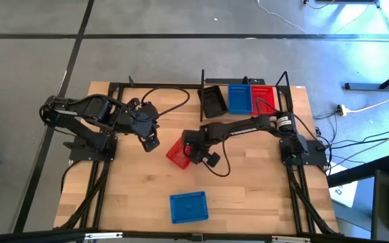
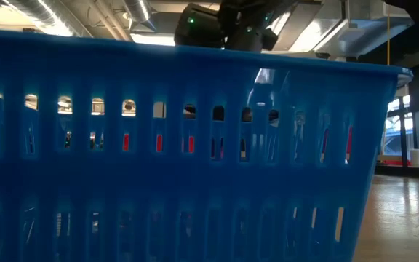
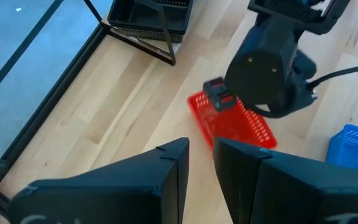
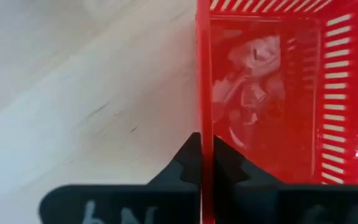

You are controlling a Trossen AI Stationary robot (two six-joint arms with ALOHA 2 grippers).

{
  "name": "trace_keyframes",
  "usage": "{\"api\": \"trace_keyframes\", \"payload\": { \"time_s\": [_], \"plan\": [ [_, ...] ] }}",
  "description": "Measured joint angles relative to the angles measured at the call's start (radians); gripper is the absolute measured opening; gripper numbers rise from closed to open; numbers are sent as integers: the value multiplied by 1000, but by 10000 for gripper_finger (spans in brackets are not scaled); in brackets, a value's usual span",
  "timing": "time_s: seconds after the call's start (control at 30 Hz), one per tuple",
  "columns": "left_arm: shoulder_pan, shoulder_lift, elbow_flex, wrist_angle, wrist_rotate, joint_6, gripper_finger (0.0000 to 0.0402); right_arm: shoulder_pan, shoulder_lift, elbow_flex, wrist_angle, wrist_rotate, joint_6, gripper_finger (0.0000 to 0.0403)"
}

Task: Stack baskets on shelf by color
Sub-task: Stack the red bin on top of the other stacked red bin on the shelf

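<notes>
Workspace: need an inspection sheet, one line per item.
Surface: wooden table, bare wood in the front right.
Job's things: shelf holds black basket, blue basket, red basket; loose red basket mid-table; loose blue basket at the front edge.
Clutter: nothing seen.
Grippers: right gripper shut on the loose red basket's wall; left gripper apart from the baskets, holding nothing.
Cables: black cable looping behind the left arm; cables on floor at right.
Surroundings: grey floor; no person seen.
</notes>
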Motion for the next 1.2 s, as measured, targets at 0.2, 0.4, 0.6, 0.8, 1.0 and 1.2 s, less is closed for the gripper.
{"api": "trace_keyframes", "payload": {
  "time_s": [0.2,0.4,0.6,0.8,1.0,1.2],
  "plan": [
    [0,0,0,-2,0,0,66,13,-56,0,-168,64,205,3],
    [0,0,0,-6,0,1,66,29,-154,-1,-301,67,505,2],
    [0,0,0,-6,-2,33,66,61,-270,0,-432,64,844,1],
    [1,0,0,2,-17,86,66,151,-400,0,-603,100,1121,1],
    [1,0,0,40,-27,136,66,255,-531,0,-699,220,1428,0],
    [1,0,0,81,-42,151,66,327,-638,-1,-869,482,1866,0]
  ]
}}
